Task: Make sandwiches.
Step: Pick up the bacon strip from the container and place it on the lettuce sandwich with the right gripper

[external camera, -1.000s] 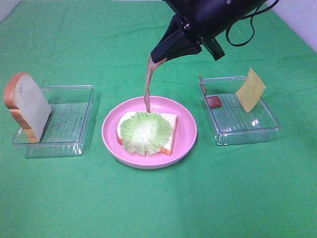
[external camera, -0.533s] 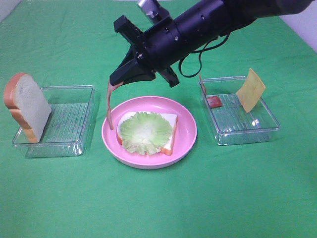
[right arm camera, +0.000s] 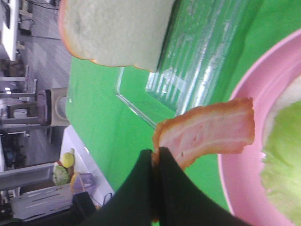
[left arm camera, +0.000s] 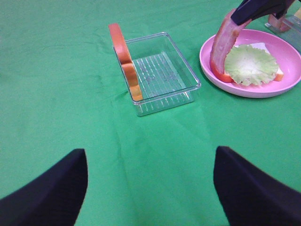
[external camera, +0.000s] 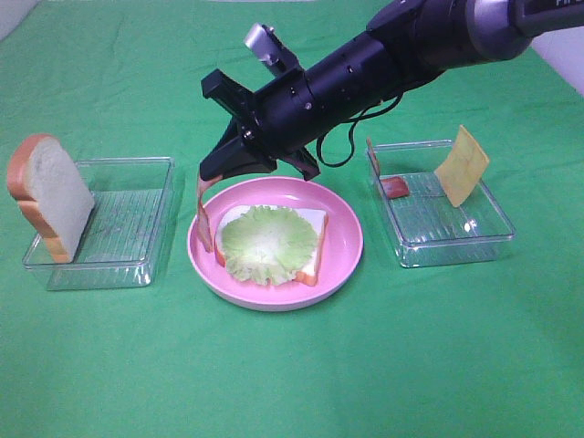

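A white bread slice (external camera: pixel 314 222) lies flat under frilly green lettuce (external camera: pixel 267 242). A reddish bacon strip (external camera: pixel 203 214) hangs curved from the right claw (external camera: pixel 213 173), tip beside the lettuce. A bread stack (external camera: pixel 50 196) stands upright far left; yellow cheese (external camera: pixel 461 166) leans far right.

Green-clothed table (external camera: pixel 292 383): left clear tray (external camera: pixel 128 228), pink plate (external camera: pixel 351 246) in middle, right clear tray (external camera: pixel 438 224).

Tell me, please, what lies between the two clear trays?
The pink plate, holding lettuce on bread, with the right claw dangling a bacon strip at its rim, as the high view shows.
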### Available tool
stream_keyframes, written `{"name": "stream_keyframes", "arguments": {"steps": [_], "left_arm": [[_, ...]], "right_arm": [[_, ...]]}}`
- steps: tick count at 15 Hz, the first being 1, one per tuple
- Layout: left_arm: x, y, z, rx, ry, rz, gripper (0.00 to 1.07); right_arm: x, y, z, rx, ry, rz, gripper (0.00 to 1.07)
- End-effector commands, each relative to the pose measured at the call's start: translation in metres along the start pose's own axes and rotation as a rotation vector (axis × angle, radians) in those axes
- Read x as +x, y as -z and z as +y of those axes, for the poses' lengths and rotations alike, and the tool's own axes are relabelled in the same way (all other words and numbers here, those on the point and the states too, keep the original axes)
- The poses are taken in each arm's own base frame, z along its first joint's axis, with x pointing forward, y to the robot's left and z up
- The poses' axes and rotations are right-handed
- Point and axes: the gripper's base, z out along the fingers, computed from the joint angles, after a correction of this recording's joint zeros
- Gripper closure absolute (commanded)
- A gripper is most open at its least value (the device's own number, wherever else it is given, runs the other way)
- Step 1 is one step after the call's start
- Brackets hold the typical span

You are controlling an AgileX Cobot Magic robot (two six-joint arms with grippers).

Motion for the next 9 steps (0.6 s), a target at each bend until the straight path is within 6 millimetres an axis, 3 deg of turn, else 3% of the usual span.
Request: {"name": "stream_keyframes", "arguments": {"steps": [1,9], "left_arm": [[0.001,0.002,0.000,0.005,-0.001,-0.030,0.35],[0.001,0.002,0.000,0.005,-0.001,-0.030,0.35]], "right_arm": [[-0.001,0.005,-0.015,0.178,0.019,0.000,1.07],[0.002,0.016,-0.042,0.511,-0.033,0.018,1.07]]}}
